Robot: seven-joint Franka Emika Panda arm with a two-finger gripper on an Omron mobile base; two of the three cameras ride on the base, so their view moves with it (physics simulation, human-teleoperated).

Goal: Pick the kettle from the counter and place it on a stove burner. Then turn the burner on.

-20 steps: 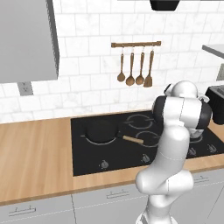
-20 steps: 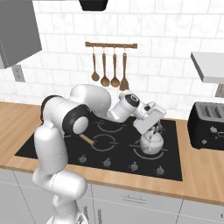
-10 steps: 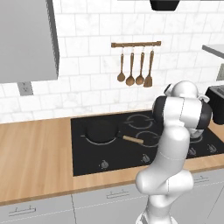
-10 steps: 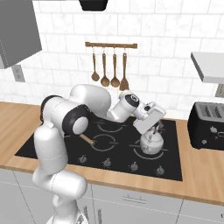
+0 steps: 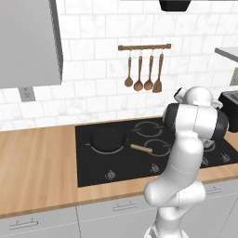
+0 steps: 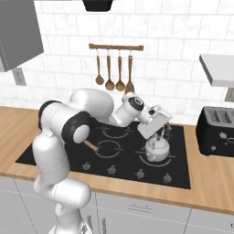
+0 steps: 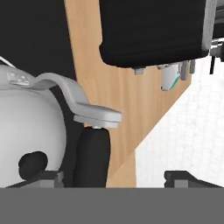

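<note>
- Since the earlier frame, the pincer (image 6: 161,133) has spread its jaws; the kettle (image 6: 156,148) sits where it sat, on the front right stove burner (image 6: 156,159) of the black cooktop (image 6: 45,148).
- Kettle: upright, resting on its own base, centred over the ring marking so that heat would reach its full bottom.
- Pincer: jaws wide, gripping nothing. In the hand view the two finger tips (image 7: 183,178) stand well apart on either side of the black handle (image 7: 92,155), which passes between them untouched.
- Judgement: placement is complete; the arm needs to lift clear, then reach the front knobs (image 6: 139,174).
- Frying pan (image 5: 108,139): occupies a left burner, well apart from the kettle.
- Surface (image 6: 205,173): borders the cooktop; the toaster (image 6: 217,130) stands on it, right of the kettle.
</note>
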